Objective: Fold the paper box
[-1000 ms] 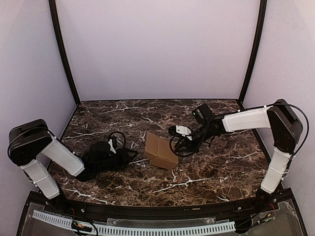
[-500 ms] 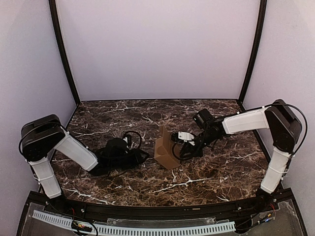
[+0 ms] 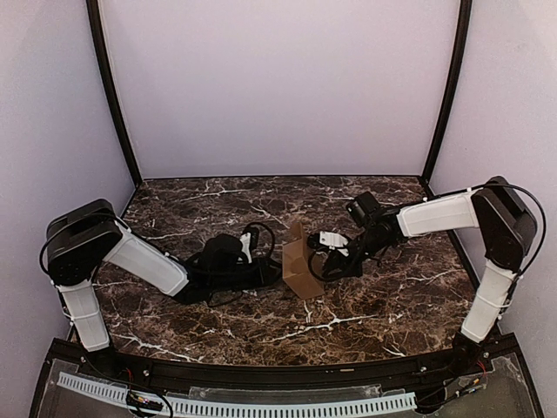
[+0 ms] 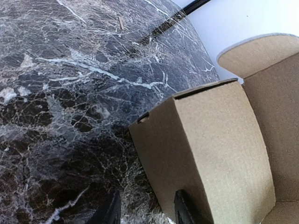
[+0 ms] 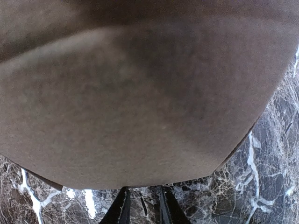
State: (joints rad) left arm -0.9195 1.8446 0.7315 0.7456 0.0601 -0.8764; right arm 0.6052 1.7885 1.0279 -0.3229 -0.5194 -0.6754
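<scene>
The paper box [image 3: 299, 264] is a small brown cardboard box standing on the marble table [image 3: 392, 300] between my two arms, with one flap raised. In the left wrist view the box [image 4: 219, 149] fills the right side, its rounded flap [image 4: 254, 53] up. My left gripper [image 3: 271, 266] [image 4: 145, 198] is open at the box's left lower corner, and its right finger [image 4: 183, 210] lies against the box's face. My right gripper [image 3: 318, 256] [image 5: 144, 192] stands at the box's right side. Its fingers are narrowly apart and their tips sit under the edge of the cardboard [image 5: 140, 102].
Black frame posts [image 3: 111, 96] and pale walls close the table's back and sides. A black rail [image 3: 261, 376] runs along the near edge. Bare marble lies in front of the box and to the far left and right.
The box has gone from lying tilted on the table to standing upright and has shifted slightly right. My left arm has slid right to the box. The right gripper has barely moved.
</scene>
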